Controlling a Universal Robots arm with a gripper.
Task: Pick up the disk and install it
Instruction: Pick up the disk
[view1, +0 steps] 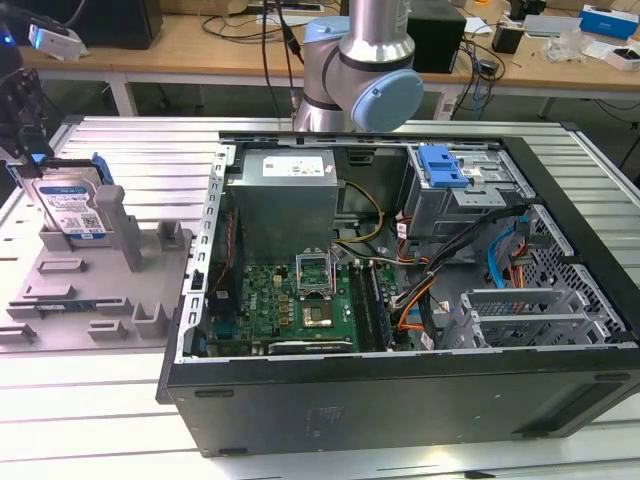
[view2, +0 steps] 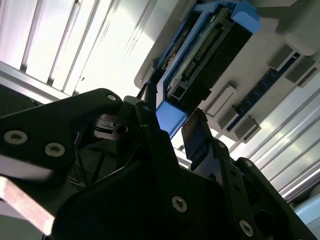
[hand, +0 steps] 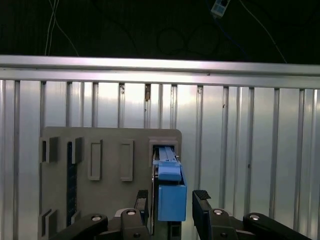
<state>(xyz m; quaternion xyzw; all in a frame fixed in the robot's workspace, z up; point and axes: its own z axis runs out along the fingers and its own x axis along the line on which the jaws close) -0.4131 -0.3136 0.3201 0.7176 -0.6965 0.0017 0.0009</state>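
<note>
disk (view1: 72, 205) stands on edge in the grey holder (view1: 110, 290), by the tabletop (view1: 130, 150) edge at the exterior view's left. claw (hand: 171, 202) sits directly above it, open. fingers (hand: 201, 205) straddle the blue carrier frame (hand: 171, 172) across its thin side. slim gaps on both sides, so my read is not clamped yet.
</note>
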